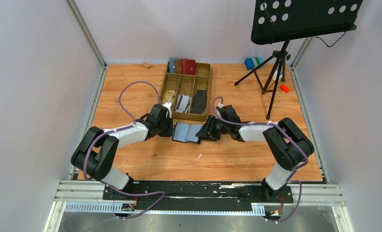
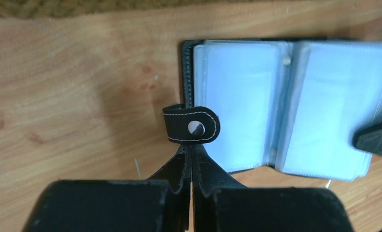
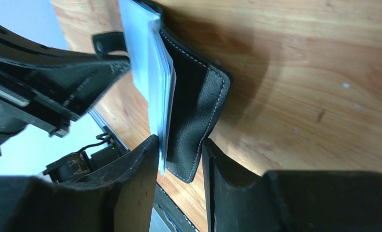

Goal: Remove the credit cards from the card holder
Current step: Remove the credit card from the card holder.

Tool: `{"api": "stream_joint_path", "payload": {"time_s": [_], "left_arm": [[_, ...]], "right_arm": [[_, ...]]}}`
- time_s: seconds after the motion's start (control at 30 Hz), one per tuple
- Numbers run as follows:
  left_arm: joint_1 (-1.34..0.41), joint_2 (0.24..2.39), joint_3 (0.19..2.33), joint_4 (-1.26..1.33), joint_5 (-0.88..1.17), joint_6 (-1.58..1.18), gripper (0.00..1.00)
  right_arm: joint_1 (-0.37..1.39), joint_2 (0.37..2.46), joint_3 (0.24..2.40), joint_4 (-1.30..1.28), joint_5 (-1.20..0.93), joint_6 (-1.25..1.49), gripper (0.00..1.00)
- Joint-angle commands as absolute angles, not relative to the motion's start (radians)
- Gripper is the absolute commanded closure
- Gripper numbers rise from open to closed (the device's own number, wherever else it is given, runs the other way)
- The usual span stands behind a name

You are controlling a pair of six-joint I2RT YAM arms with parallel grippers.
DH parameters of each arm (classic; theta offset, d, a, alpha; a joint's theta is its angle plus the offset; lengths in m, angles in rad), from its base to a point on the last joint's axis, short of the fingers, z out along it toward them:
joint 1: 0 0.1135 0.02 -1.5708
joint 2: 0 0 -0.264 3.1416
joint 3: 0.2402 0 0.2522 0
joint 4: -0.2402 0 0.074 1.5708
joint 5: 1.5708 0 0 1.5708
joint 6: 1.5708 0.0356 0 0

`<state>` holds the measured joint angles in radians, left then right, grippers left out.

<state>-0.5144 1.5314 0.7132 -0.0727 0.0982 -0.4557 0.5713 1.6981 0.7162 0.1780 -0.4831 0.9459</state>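
The black card holder (image 1: 186,132) lies open on the wooden table, its grey-blue sleeve pages (image 2: 242,101) facing up. My left gripper (image 2: 191,148) is shut, and its tips meet just under the closure tab (image 2: 191,126); nothing shows between them. At the holder's right edge my right gripper (image 3: 179,150) stands open around it. One finger touches the pages (image 3: 150,72), and the other is a little apart from the black cover (image 3: 198,106). A few whitish credit cards (image 1: 182,102) lie in a tray compartment. I cannot make out any cards inside the sleeves.
Just behind the holder stands a wooden divider tray (image 1: 205,72), holding a long black flat piece (image 1: 199,101) and red, brown and blue wallets (image 1: 181,65). A music stand on a tripod (image 1: 275,72) is at the back right, with a blue object (image 1: 251,63) and a small red one (image 1: 284,88) nearby.
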Motion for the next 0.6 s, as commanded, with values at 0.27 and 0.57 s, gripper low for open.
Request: {"api": "stream_joint_path", "payload": {"time_s": [0.27, 0.57], "left_arm": [[-0.538, 1.281, 0.548, -0.12, 0.291, -0.493, 1.0], [-0.538, 1.142, 0.474, -0.19, 0.351, -0.514, 1.0]], "right_arm": [[0.665, 1.661, 0.789, 0.257, -0.504, 0.982, 0.88], [0.785, 1.591, 0.796, 0.128, -0.452, 0.949, 1.0]]}}
